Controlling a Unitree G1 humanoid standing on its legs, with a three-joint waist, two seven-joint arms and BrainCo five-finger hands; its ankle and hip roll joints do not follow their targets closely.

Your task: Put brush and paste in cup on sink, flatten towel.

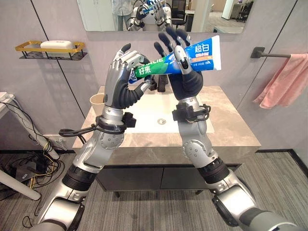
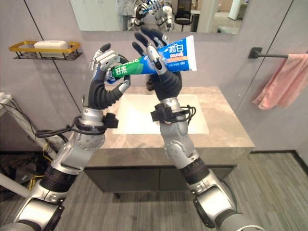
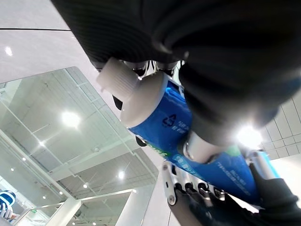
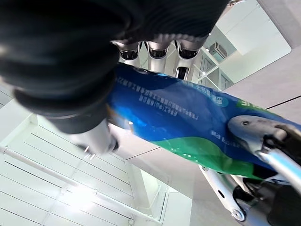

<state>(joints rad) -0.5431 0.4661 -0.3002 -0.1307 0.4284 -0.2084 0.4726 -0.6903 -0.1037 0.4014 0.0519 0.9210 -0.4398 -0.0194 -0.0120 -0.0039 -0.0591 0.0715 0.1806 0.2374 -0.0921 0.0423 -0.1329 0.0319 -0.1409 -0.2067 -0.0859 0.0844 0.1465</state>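
Toothpaste tube held high, long axis crosswise; left hand curled round cap end, right hand closing round middle; cup lower left, nearer left hand.

Toothpaste tubes: you have one, held up between both hands.
Hands: two, left hand and right hand.
Cups: one on the bench.
Towels: one pink.
Wall shelves: one.
Mirrors: one.
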